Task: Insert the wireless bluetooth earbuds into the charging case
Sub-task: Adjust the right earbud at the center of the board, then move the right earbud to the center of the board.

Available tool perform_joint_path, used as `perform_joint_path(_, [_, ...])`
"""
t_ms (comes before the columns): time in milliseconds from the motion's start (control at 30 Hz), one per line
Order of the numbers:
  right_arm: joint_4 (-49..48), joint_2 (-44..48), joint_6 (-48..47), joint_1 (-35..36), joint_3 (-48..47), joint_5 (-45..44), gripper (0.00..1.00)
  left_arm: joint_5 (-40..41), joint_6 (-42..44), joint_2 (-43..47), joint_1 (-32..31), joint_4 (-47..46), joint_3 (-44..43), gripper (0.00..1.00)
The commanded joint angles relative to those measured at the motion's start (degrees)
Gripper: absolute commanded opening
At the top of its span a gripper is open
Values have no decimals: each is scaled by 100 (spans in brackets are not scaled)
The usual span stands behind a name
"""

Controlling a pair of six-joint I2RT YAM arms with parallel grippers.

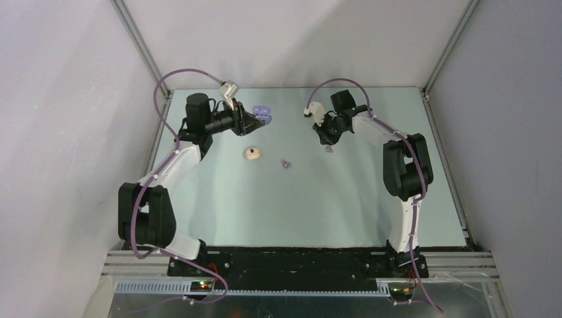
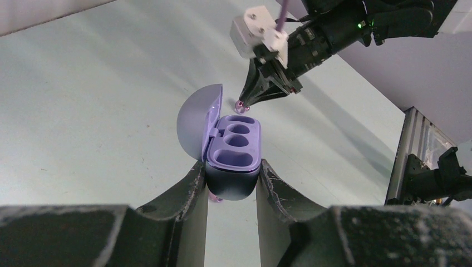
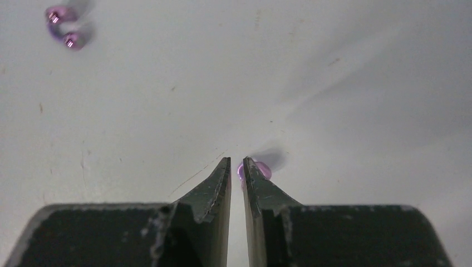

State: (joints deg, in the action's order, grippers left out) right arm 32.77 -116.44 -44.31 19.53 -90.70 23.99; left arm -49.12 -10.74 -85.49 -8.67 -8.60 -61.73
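two white-and-black arms [image 1: 173,165] with looping purple cables [image 1: 159,89] and scuffed, tapered black fingers [image 3: 214,189].

No writing, label, brand mark, number or sign can be read in any of the three views.
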Motion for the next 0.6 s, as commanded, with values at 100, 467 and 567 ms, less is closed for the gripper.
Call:
perform_joint_path(100, [321, -331, 1928, -92, -522, -537, 17, 125, -188, 278, -21, -158, -83, 0])
perform_joint_path(467, [450, -565, 2232, -139, -554, -659, 14, 119, -270, 260, -8, -146, -90, 0])
perform_joint_path(567, [370, -598, 2320, -162, -546, -739, 19, 144, -281, 264, -7, -163, -77, 0])
